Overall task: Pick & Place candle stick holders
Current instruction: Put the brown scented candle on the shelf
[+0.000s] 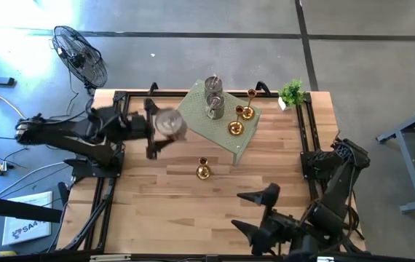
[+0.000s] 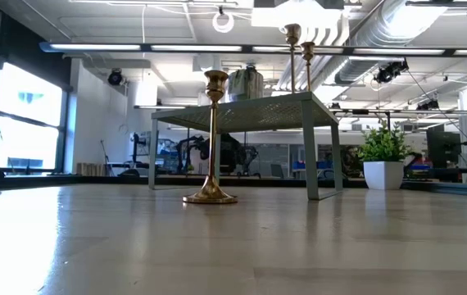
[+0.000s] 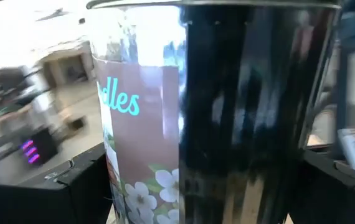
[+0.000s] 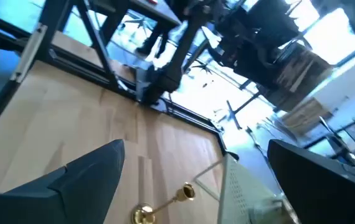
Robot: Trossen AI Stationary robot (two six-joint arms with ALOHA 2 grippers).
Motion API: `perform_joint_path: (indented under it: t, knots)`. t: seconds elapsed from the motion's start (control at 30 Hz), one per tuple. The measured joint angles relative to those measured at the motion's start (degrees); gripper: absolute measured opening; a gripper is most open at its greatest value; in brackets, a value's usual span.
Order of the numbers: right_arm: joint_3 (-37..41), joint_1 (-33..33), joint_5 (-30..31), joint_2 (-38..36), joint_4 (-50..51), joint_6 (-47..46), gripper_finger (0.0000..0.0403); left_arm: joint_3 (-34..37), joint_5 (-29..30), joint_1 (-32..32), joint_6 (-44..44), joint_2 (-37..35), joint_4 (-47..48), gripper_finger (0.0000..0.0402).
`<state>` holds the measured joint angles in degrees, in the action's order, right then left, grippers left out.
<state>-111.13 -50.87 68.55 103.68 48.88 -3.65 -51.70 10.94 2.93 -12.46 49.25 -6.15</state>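
Note:
My left gripper [image 1: 162,128] is shut on a grey-silver cup [image 1: 170,124] with a flowered label [image 3: 141,155], just left of the pale green rack [image 1: 226,135]. Two more silver cups [image 1: 214,97] and two gold holders [image 1: 242,113] stand on the rack. One gold holder [image 1: 203,171] stands by its round base on the table in front of the rack; it also shows in the low view [image 2: 210,139] and the right wrist view [image 4: 165,204]. My right gripper [image 1: 255,211] is open and empty near the table's near edge. My left gripper pinches the silver cup by its side wall [image 3: 112,186] between the two fingers, one finger [image 3: 81,186] on each side. The fingers come level from the table's left. The cup stands upright in the hold; its bottom lies below the picture's edge.
A small potted plant [image 1: 291,92] stands at the far right corner. Black frame rails [image 1: 306,131] run along the table's left, right and far edges. Bare wood lies in the table's near middle [image 1: 186,211]. A fan [image 1: 80,54] stands on the floor beyond the far left corner.

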Motion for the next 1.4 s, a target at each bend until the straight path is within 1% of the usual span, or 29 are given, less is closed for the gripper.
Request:
perform_joint_path:
  t: [0.07, 0.13, 0.2, 0.33, 0.43, 0.47, 0.57, 0.7, 0.77, 0.97, 1.07, 1.3, 1.4]
  knots:
    - [0.3, -0.6, 1.9, 0.0, 1.9, -2.9, 0.0389, 0.3, -1.0, -4.1, 1.0, -0.2, -0.5, 0.0351]
    - [0.4, -1.1, 3.6, 0.0, 4.7, -6.0, 0.0389, 1.6, -4.0, -8.8, 2.7, -0.1, -2.1, 0.0351]
    - [0.4, -1.4, 4.5, 0.0, 7.9, -10.2, 0.0389, 3.9, -9.9, -14.2, 5.5, 0.4, -4.7, 0.0351]
    - [0.4, -1.6, 4.6, 0.0, 13.4, -17.4, 0.0389, 9.4, -22.9, -23.8, 12.6, 2.0, -16.1, 0.0351]
    - [0.4, -1.7, 4.6, 0.0, 16.5, -21.7, 0.0389, 14.1, -29.8, -29.1, 16.7, 3.6, -26.2, 0.0351]
    - [0.4, -1.7, 4.6, 0.0, 17.4, -22.9, 0.0389, 15.5, -31.1, -30.2, 17.5, 4.5, -28.8, 0.0351]
    - [0.4, -1.9, 5.1, 0.0, 20.1, -25.8, 0.0389, 19.2, -32.8, -32.9, 18.8, 7.5, -33.7, 0.0351]
    - [0.4, -2.4, 6.8, 0.0, 23.9, -30.2, 0.0389, 22.7, -34.7, -34.6, 20.3, 12.8, -41.3, 0.0351]
    - [0.4, -2.6, 7.9, 0.0, 26.1, -32.5, 0.0389, 23.6, -34.9, -34.6, 21.2, 15.9, -45.5, 0.0351]
    - [0.4, -2.5, 9.9, 0.0, 30.7, -37.4, 0.0389, 23.9, -37.7, -34.4, 21.4, 23.9, -53.2, 0.0351]
    - [0.4, -2.4, 9.9, 0.0, 31.6, -38.8, 0.0389, 23.8, -37.6, -34.4, 21.2, 27.0, -54.5, 0.0351]
    - [0.4, -2.4, 10.3, 0.0, 31.9, -39.0, 0.0389, 23.8, -37.4, -34.4, 17.9, 32.5, -57.6, 0.0351]
    - [0.4, -2.4, 10.4, 0.0, 31.9, -38.9, 0.0389, 23.8, -35.8, -34.9, 17.0, 34.0, -57.4, 0.0351]
